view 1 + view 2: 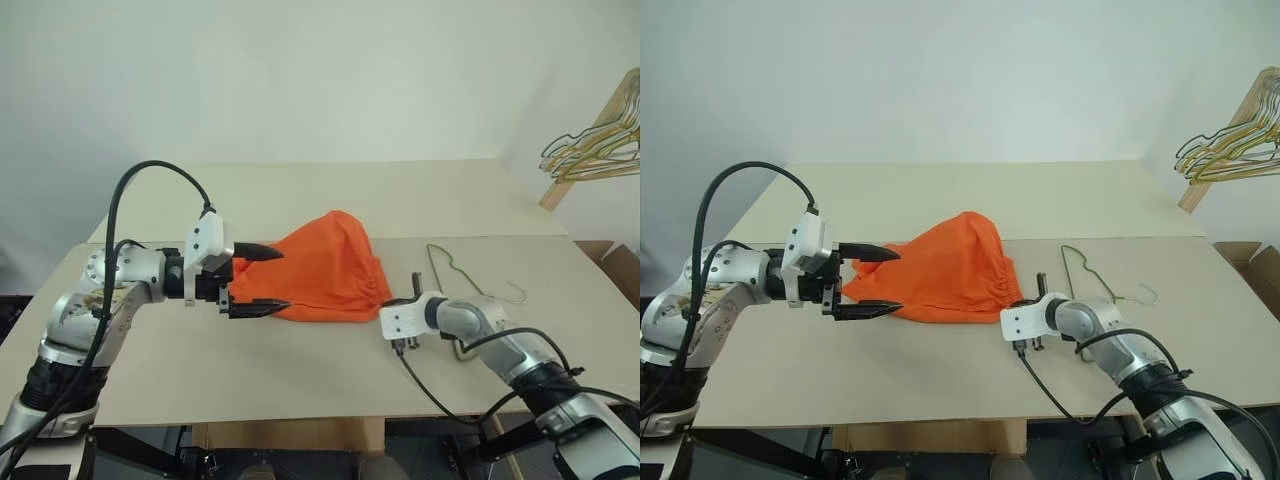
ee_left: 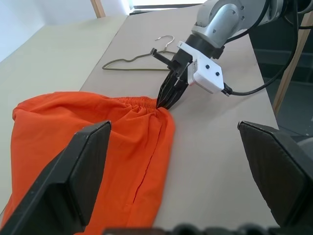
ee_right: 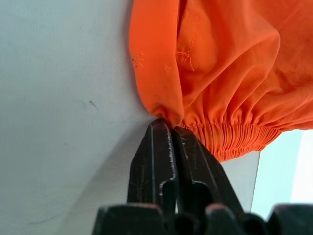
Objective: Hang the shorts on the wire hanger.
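On table point(image 1: 300, 380): one shorts point(image 1: 325, 270), one wire hanger point(image 1: 455, 270), two end effectors.

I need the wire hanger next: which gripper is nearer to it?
Right. The right gripper, shut on the shorts' waistband, is beside the wire hanger; the left gripper is open at the shorts' far end.
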`<control>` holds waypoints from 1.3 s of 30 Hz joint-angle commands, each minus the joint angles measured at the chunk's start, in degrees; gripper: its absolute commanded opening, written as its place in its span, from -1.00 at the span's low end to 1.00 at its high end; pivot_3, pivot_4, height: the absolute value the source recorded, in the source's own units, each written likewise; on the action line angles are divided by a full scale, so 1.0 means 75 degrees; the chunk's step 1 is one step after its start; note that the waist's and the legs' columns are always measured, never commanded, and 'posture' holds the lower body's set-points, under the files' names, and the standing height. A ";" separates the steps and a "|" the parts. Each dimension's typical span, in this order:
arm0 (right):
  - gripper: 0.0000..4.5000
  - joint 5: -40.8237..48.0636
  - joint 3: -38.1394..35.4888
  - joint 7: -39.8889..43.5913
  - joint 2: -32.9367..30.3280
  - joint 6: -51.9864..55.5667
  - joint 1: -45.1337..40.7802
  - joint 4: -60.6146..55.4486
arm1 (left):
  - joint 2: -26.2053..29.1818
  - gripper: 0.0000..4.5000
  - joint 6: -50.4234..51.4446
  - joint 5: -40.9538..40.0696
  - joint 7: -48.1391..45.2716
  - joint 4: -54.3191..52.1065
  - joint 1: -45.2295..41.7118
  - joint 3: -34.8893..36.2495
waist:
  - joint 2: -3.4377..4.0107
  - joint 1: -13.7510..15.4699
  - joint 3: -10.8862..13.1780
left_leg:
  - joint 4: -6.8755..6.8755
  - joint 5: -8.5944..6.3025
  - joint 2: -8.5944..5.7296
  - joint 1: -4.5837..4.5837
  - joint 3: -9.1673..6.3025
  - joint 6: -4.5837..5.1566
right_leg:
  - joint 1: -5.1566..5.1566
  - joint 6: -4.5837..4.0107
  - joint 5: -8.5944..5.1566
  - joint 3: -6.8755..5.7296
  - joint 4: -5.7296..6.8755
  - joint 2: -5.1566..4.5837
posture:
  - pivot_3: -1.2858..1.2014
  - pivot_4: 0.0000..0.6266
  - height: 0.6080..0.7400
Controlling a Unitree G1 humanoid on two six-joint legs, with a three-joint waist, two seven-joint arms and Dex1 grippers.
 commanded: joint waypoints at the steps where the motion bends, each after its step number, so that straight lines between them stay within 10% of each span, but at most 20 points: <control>1: -1.00 -0.0038 -0.0019 0.0106 0.0033 -0.0066 -0.0098 0.0146 | 0.0100 1.00 -0.0073 -0.0059 0.0017 -0.0076 -0.0074 0.0215 | 0.0000 0.0007 0.0000 | 0.0000 0.0000 0.0000 0.0000 -0.0001 0.0000 | 0.0000 0.0000 0.0000 -0.0001 0.0000 0.0000 | 0.02 -1.00 1.00; 34: -1.00 0.2111 -0.2008 0.1461 -0.1658 0.0160 0.1643 -0.3424 | -0.0195 1.00 -0.5927 0.5619 0.0945 0.5326 -0.0972 -0.2488 | 0.0008 0.0002 0.0005 | -0.0011 -0.0003 -0.0002 -0.0014 0.0005 0.0004 | -0.0016 -0.0005 -0.0006 -0.0003 -0.0005 -0.0002 | -0.07 -1.00 1.00; 39: -1.00 0.2169 -0.2163 0.1517 -0.1712 0.0257 0.1742 -0.3547 | -0.0243 0.45 -0.6483 0.6179 0.1487 0.6060 -0.1235 -0.2640 | 0.0015 -0.0016 0.0001 | -0.0008 -0.0003 -0.0001 -0.0006 0.0005 0.0004 | -0.0009 -0.0004 -0.0007 -0.0004 -0.0001 -0.0002 | -0.08 -1.00 1.00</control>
